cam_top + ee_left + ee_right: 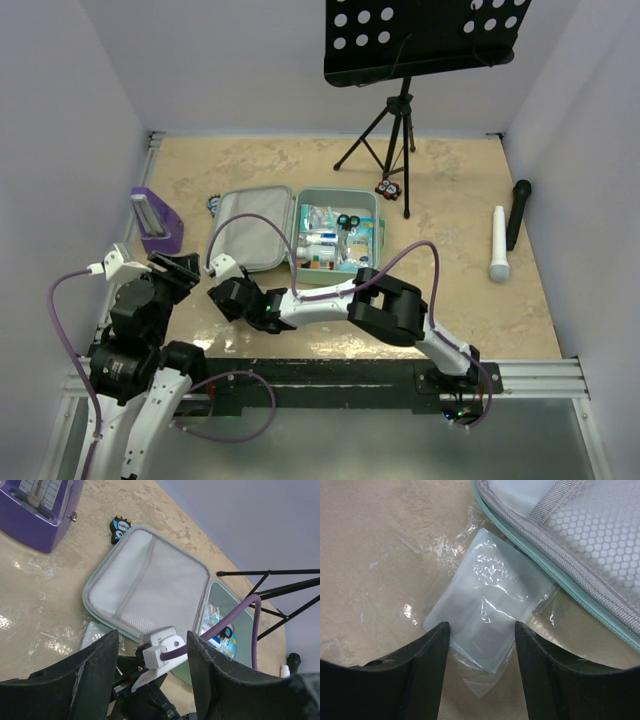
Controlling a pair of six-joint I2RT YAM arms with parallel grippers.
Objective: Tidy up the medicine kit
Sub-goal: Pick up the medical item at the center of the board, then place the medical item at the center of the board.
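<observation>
The medicine kit (338,195) lies open mid-table, its mesh-lined lid (255,228) folded out to the left and its tray filled with boxes and scissors. A pale blue packet in clear wrap (485,600) lies flat on the table just off the lid's near edge (590,535). My right gripper (481,630) hangs open over the packet, one finger on either side of its near corner, gripping nothing. My left gripper (152,640) stands open and empty to the left, looking over the right wrist toward the lid (150,580); the packet (95,632) shows beside its left finger.
A purple stand (155,220) sits at the left wall. A music stand's tripod (400,110) is behind the kit, with a small black item (388,187) at its foot. A white microphone (498,245) and a black one (517,212) lie right. A small black-and-blue item (120,528) is by the lid's far corner.
</observation>
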